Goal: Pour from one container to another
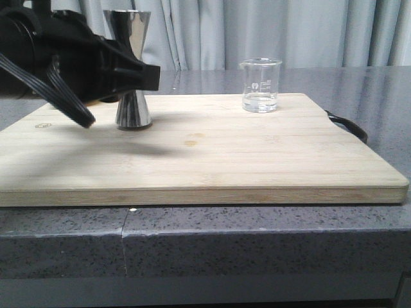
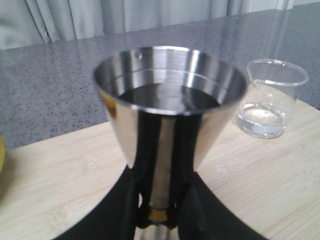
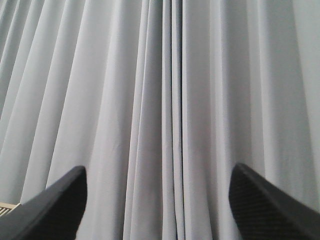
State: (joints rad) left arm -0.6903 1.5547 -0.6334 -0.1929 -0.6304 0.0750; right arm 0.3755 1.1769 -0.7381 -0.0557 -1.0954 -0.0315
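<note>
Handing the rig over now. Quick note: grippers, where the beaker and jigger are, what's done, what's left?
Left gripper: at the jigger's waist, fingers either side of it; firm grip cannot be confirmed. Jigger stands upright on the cutting board.
Right gripper: open, holding nothing, facing the curtain, away from the board.
Beaker: upright on the board, to the jigger's right, apart from it, a little clear liquid at its bottom.
Done: jigger's upper cup appears to hold liquid already.
Left: confirm the pour is finished, release the jigger.

We see right gripper [image 3: 157, 205] with two dark textured fingertips [image 3: 55, 207] spread wide apart, nothing between them. Beyond claw, pale grey pleated curtain [image 3: 160, 100] fills view. Small pale wooden edge [image 3: 6, 207] shows beside one fingertip.
</note>
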